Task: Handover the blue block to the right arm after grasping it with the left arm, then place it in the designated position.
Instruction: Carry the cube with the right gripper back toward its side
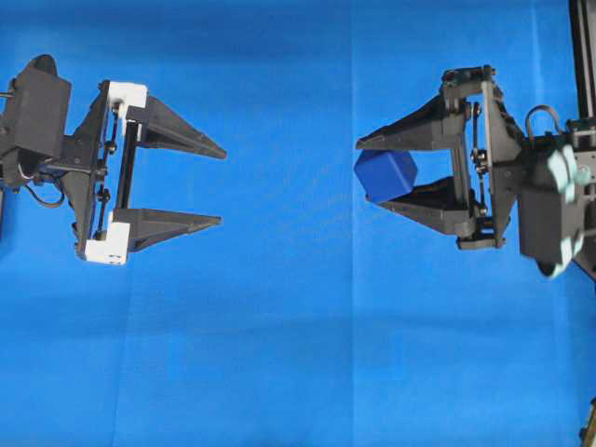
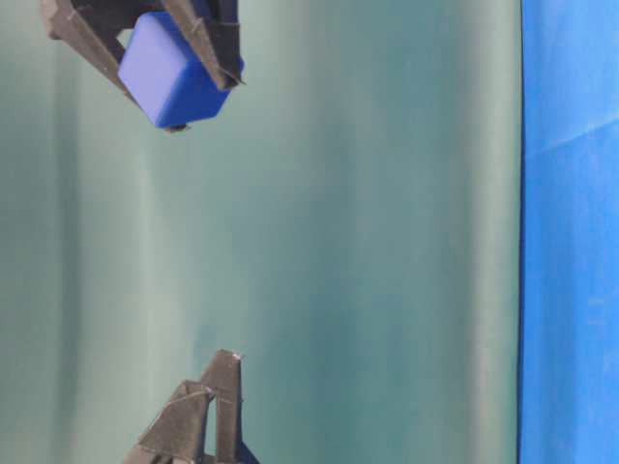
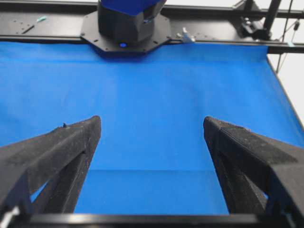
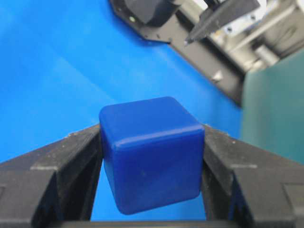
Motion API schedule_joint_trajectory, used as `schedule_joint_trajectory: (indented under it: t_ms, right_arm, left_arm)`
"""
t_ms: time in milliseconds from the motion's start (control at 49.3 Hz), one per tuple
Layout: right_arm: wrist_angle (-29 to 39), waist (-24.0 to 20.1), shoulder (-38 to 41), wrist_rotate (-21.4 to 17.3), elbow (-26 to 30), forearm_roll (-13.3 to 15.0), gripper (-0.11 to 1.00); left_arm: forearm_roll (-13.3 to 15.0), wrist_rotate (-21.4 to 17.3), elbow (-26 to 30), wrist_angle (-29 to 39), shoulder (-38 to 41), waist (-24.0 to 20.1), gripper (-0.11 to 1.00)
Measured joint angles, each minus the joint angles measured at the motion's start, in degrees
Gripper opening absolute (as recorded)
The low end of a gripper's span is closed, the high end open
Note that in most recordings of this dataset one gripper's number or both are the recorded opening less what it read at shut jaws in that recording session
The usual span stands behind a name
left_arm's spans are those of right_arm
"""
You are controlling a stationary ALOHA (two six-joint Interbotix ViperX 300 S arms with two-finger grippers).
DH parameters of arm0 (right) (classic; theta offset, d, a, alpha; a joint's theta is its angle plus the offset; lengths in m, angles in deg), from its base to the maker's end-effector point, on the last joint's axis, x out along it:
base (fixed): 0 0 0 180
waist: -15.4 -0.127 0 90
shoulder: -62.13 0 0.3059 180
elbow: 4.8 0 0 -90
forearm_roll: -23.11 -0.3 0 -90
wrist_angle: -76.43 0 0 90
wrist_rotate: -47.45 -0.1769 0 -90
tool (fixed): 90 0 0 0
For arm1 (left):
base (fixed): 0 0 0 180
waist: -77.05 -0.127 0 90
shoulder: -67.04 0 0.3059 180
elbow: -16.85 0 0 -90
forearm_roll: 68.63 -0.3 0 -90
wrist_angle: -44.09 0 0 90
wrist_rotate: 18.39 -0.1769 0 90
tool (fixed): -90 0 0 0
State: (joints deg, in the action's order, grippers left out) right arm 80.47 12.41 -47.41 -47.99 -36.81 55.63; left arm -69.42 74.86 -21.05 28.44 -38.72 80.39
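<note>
A: Facing each other across the blue cloth (image 1: pixel 279 326), the two arms sit well apart in the overhead view. Which claw carries the blue block (image 1: pixel 385 174)?

B: The right gripper (image 1: pixel 368 171), on the right arm (image 1: pixel 521 177) with the pale teal-grey cap. Its two black fingers are clamped on the block, one against each of two opposite faces, and the block sits between the tips, slightly tilted.

A: Is the block touching the cloth?

B: No. The table-level view shows the blue block (image 2: pixel 174 72) pinched in the fingers with the green backdrop (image 2: pixel 387 242) behind it and nothing beneath it. The right wrist view confirms the grip: the blue block (image 4: pixel 152 152) fills the gap between the two fingers (image 4: pixel 57 166), with the blue cloth (image 4: pixel 47 71) far below it.

A: And the left gripper (image 1: pixel 222 186)?

B: Its fingers, mounted on white brackets, stand wide apart with nothing between them. In the left wrist view the two fingers (image 3: pixel 57 156) frame only bare blue cloth (image 3: pixel 152 118); the black base of the other arm (image 3: pixel 126 23) stands at the far edge of the cloth.

A: How do the two claws lie relative to one another?

B: Tips pointing toward each other, with a clear stretch of cloth between them. The left arm (image 1: pixel 37 121) enters from the left edge of the overhead view.
</note>
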Motion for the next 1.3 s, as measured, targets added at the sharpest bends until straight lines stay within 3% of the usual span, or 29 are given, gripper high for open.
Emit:
schedule_joint_trajectory:
  t_ms: [243, 426, 547, 1298]
  right_arm:
    - [0.26, 0.00, 0.00, -19.60, 0.00, 0.00, 0.48]
    - [0.62, 0.00, 0.00, -27.77, 0.09, -0.09, 0.48]
    - [0.97, 0.00, 0.00, -29.44, 0.00, -0.09, 0.48]
    - [1.32, 0.00, 0.00, -29.44, 0.09, -0.09, 0.48]
  left_arm:
    - [0.00, -0.18, 0.00, 0.00, 0.00, 0.00, 0.93]
    - [0.00, -0.18, 0.00, 0.00, 0.00, 0.00, 0.93]
    - [0.00, -0.18, -0.09, 0.09, 0.00, 0.00, 0.93]
    - [0.00, -0.18, 0.00, 0.00, 0.00, 0.00, 0.93]
